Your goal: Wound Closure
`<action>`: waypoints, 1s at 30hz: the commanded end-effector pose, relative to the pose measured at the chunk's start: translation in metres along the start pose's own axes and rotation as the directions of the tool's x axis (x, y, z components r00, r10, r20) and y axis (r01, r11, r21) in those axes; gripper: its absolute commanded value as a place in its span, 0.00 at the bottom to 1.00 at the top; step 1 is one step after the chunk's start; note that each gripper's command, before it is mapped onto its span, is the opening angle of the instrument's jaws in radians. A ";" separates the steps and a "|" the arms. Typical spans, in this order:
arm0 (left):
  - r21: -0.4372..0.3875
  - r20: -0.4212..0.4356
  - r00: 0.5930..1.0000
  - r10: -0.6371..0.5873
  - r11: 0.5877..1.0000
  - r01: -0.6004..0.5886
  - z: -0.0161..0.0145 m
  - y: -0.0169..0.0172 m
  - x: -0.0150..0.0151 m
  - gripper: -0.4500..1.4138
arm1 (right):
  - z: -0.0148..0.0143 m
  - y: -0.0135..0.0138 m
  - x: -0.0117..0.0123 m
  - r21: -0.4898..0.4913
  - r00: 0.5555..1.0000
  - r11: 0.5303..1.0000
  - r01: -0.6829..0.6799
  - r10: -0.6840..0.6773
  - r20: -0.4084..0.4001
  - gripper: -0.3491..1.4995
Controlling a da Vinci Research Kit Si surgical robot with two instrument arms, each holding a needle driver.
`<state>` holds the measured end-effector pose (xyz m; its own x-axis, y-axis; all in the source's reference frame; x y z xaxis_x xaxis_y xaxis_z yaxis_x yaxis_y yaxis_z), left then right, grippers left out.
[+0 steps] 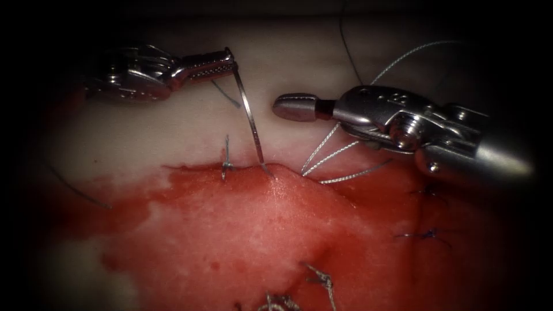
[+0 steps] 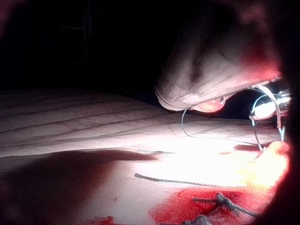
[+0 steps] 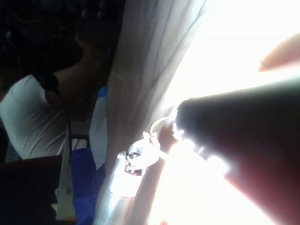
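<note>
Left tool: jaws pinching the curved needle at its upper, pointed end. Needle running steeply down from there, tail end still in the raised edge of the tissue at the cut, just right of a finished stitch with its cut ends standing up. Right tool: jaws pressed together, holding nothing, hovering above the pale tissue just right of the needle, clear of it. Strands of thread fanning out from under the right tool's wrist toward the tissue beside the needle. Further out, red fluid over the near flap, with older knots lower down. Risks, as a judgement: grip so near the needle's tip could blunt or bend it; a shallow bite at the lip could tear through the edge; loose strands so near the needle could snag on it or on the right tool's wrist and knot up.
</note>
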<state>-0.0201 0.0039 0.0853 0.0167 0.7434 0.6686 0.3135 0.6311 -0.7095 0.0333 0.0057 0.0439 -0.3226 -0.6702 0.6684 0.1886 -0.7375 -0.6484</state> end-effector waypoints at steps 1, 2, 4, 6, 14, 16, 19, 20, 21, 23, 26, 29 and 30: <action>-0.025 0.008 1.000 0.019 1.000 -0.019 0.0006 0.0018 0.0003 0.00 | 0.0016 0.0001 -0.0006 -0.027 1.000 1.000 0.007 -0.007 -0.005 0.00; -0.044 0.012 0.999 0.032 0.999 -0.031 0.0007 0.0021 0.0003 0.00 | 0.0024 0.0002 -0.0001 -0.058 1.000 0.998 0.005 -0.006 -0.015 0.00; -0.105 0.015 0.995 0.103 0.989 -0.101 0.0007 0.0030 0.0002 0.00 | 0.0039 0.0011 0.0008 -0.160 0.999 0.987 -0.004 -0.004 -0.045 0.00; -0.118 0.010 0.989 0.150 0.982 -0.148 0.0006 0.0034 0.0002 0.00 | 0.0041 0.0014 0.0008 -0.205 0.998 0.979 -0.014 0.002 -0.059 0.00; -0.069 -0.066 0.881 0.468 0.879 -0.472 -0.0013 0.0041 0.0028 0.00 | 0.0043 0.0058 0.0004 -0.494 0.984 0.863 -0.105 0.018 -0.178 0.00; -0.002 -0.055 0.829 0.556 0.830 -0.557 -0.0019 0.0039 0.0034 0.00 | 0.0038 0.0065 0.0003 -0.525 0.977 0.837 -0.154 0.052 -0.205 0.00; 0.141 -0.039 0.757 0.652 0.754 -0.642 -0.0030 0.0038 0.0044 0.00 | 0.0027 0.0074 0.0002 -0.573 0.963 0.793 -0.205 0.060 -0.262 0.00; 0.180 -0.026 0.744 0.668 0.735 -0.654 -0.0034 0.0039 0.0047 0.00 | 0.0021 0.0077 0.0003 -0.588 0.953 0.773 -0.239 0.071 -0.295 0.00; 0.236 -0.023 0.713 0.701 0.697 -0.677 -0.0038 0.0038 0.0051 0.00 | 0.0017 0.0079 0.0004 -0.595 0.945 0.759 -0.263 0.077 -0.319 0.00; 0.305 -0.003 0.670 0.742 0.639 -0.706 -0.0045 0.0036 0.0058 0.00 | 0.0005 0.0085 0.0008 -0.608 0.918 0.723 -0.329 0.094 -0.385 0.00; 0.511 0.074 0.540 0.839 0.433 -0.743 -0.0062 0.0031 0.0071 0.00 | -0.0020 0.0096 0.0021 -0.596 0.845 0.658 -0.461 0.120 -0.521 0.00; 0.634 0.175 0.444 0.879 0.245 -0.734 -0.0072 0.0029 0.0077 0.00 | -0.0040 0.0101 0.0032 -0.552 0.770 0.616 -0.562 0.144 -0.622 0.00; 0.668 0.209 0.417 0.885 0.183 -0.721 -0.0076 0.0030 0.0079 0.00 | -0.0045 0.0102 0.0035 -0.534 0.745 0.606 -0.589 0.152 -0.649 0.00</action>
<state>-0.0115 0.0087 0.0913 0.0633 0.9108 -0.4080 -0.6145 -0.2865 -0.7350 0.0289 -0.0051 0.0389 -0.8280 -0.5463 0.1266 -0.1631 0.0186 -0.9864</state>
